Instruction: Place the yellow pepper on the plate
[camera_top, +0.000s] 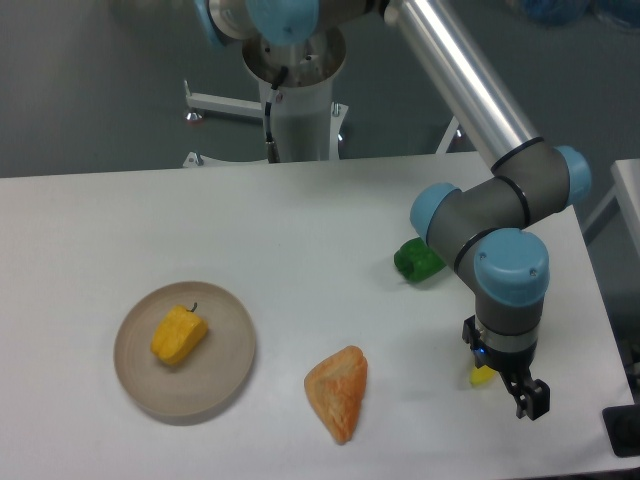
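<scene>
The yellow pepper (179, 335) lies on the round beige plate (227, 370) at the left of the table, its thin dark stem pointing up and to the right. My gripper (528, 401) hangs far to the right, near the table's front right corner, well apart from pepper and plate. Only dark finger parts show below the wrist, so whether they stand open or shut is not readable. Nothing visible sits between them.
An orange triangular wedge (338, 392) lies at the front middle. A green object (417, 260) sits behind the arm's elbow. A small yellow piece (481, 376) peeks out beside the wrist. The table's right edge (603, 310) is close to the gripper.
</scene>
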